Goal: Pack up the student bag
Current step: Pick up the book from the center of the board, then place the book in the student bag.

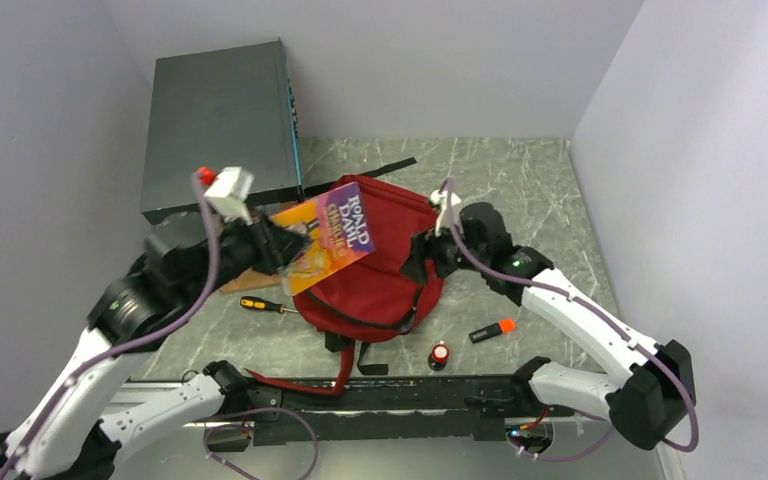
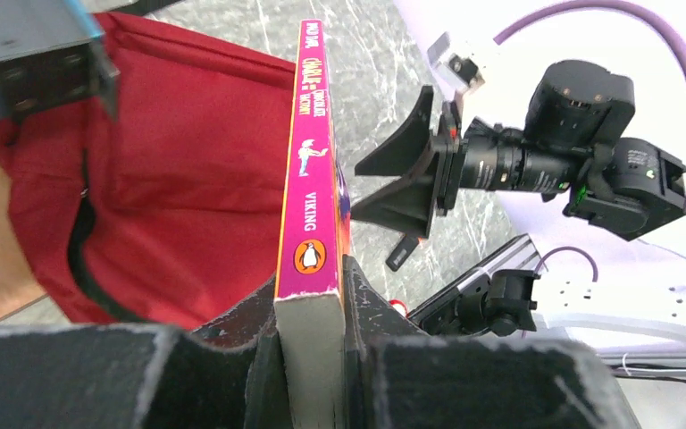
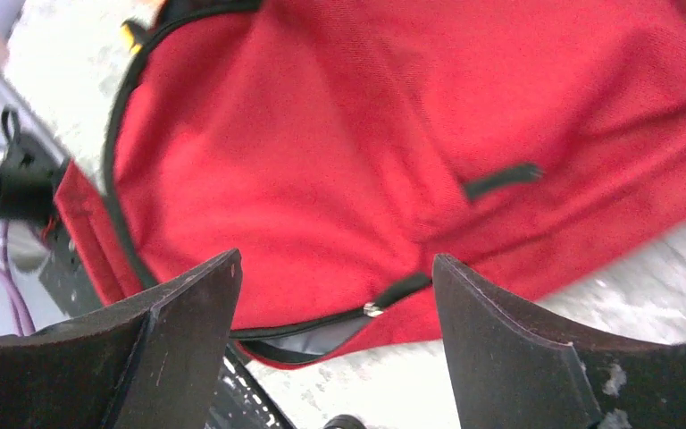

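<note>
Midway across the bench [image 1: 530, 180] lies the bag [image 1: 380, 280], flat, with its straps trailing toward the near edge. In the right wrist view the zip [image 3: 308, 338] along its edge gapes only a slit, grey lining showing and the pull just beside it. I judge that mouth too narrow to take anything as it is.

At the bag's right side hovers the right pincer [image 1: 422, 262], released, its jaws spread wide with nothing between them and aimed at that slit.

Over the bag's left part hangs the book [image 1: 326, 236], tilted. The left pincer [image 1: 282, 250] is clenched on its lower end, and the left wrist view shows fingers [image 2: 357, 295] pressed on both covers. Whether the book touches the fabric I cannot tell.

By my reading, the step in hand is bringing the book to the bag while the other arm readies the opening. The next move calls for the right pincer to take the upper lip or the pull and lift the mouth wide. The left should then turn the book edge-on and slide it in.

Further out, a screwdriver [image 1: 260, 305] lies just left of the bag, and a box [image 1: 222, 125] stands at the back left.
</note>
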